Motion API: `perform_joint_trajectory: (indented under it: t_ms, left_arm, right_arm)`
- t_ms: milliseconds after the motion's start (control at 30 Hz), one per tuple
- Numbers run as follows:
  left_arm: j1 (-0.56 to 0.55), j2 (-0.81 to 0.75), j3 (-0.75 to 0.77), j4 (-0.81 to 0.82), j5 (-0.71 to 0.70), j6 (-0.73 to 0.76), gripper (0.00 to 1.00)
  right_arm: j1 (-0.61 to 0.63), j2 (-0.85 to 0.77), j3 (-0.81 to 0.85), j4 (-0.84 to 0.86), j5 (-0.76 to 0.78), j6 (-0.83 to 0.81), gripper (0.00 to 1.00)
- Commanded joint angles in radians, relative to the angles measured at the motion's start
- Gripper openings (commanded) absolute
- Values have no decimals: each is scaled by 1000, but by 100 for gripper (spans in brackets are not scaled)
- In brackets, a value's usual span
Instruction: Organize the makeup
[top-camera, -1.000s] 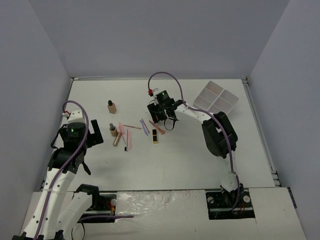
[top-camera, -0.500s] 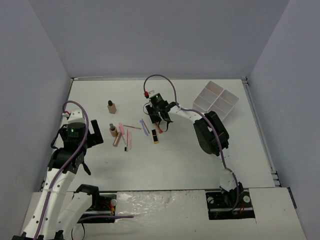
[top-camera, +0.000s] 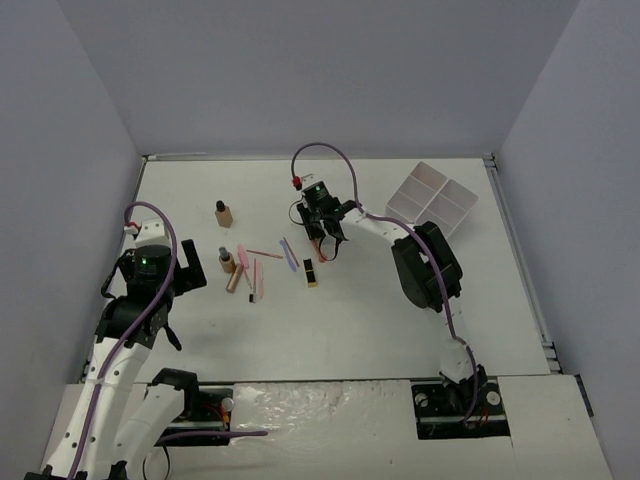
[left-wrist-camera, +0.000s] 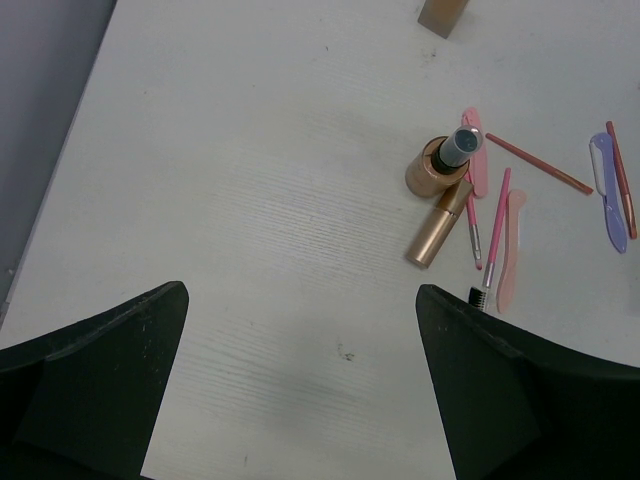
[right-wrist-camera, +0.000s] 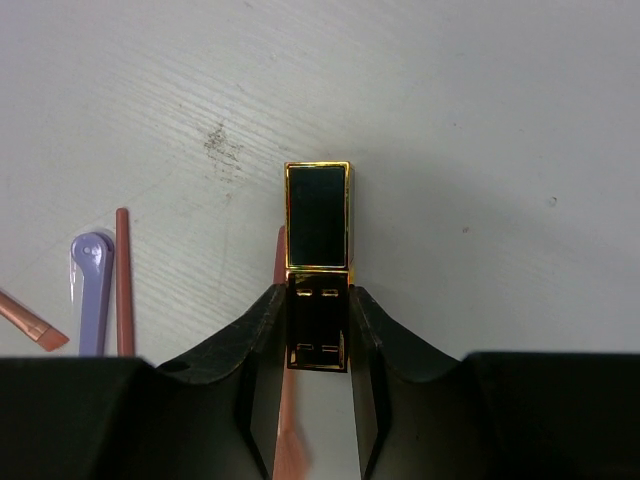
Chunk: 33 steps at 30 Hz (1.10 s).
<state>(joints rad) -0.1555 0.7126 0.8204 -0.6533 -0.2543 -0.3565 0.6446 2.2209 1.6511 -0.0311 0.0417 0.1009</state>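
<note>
A white, wood-grained surface (top-camera: 350, 330), walled in by plain grey panels, was seen with the makeup gathered left of centre. A white four-compartment plastic tray (top-camera: 433, 200) stood well apart at the far right corner. The right gripper (right-wrist-camera: 318, 300) was closed around the lower part of a square black-and-gold lipstick (right-wrist-camera: 318, 215), whose upper part stood out beyond the fingertips.

Over the last second the right wrist was shifted only slightly above the cluster. The elbow was drawn in toward the centre and then eased back a little, and no travel toward the tray was made. From this it was judged that the grasp had been secured and that the carry was yet to begin. Whether the lipstick was clear of the surface could not be told for certain, though a pale pink strip (right-wrist-camera: 288, 455) was seen passing beneath it.

A lilac plastic spatula (right-wrist-camera: 90, 285) and a thin reddish-brown pencil (right-wrist-camera: 122, 285) lay just beside it. A second black-and-gold lipstick (top-camera: 310, 272) was left unmoved near the gripper.

The left gripper (left-wrist-camera: 300, 300) was held wide open and empty, unchanged in place. Near it stood an upright tan bottle with a dark cap (left-wrist-camera: 445, 165), with a gold tube (left-wrist-camera: 438, 225) lying against it. No makeup was seen in the tray, so nearly all the sorting was judged to remain.
</note>
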Motion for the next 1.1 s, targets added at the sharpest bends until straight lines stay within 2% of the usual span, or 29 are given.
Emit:
perform_joint_trajectory:
  t_ms: [0,200,333,533,633,767,1067]
  left_arm:
    - [7,-4,46,32,1,-9,97]
    - [7,-11,48,32,2,-9,97]
    - [8,-22,48,34,4,-10,97]
    - [8,-46,46,35,15,-10,97]
    - [8,-55,46,34,25,-11,97]
    - [7,-65,46,30,29,-10,97]
    - [8,-91,45,24,24,-12,97]
  right_arm:
    - [-35,-178,-23,51,3,-9,0]
    - [-140,-372,-125,51,-7,-97,0]
    - [-247,-490,-220,43,-86,-361,0]
    - [-468,-614,-293,-16,-186,-527,0]
    - [-560,-644,-303,-54,-190,-628,0]
    - [-598,-657,-332,-58,-130,-769,0]
    - [-685,-619,-333,-54,-95,-847,0]
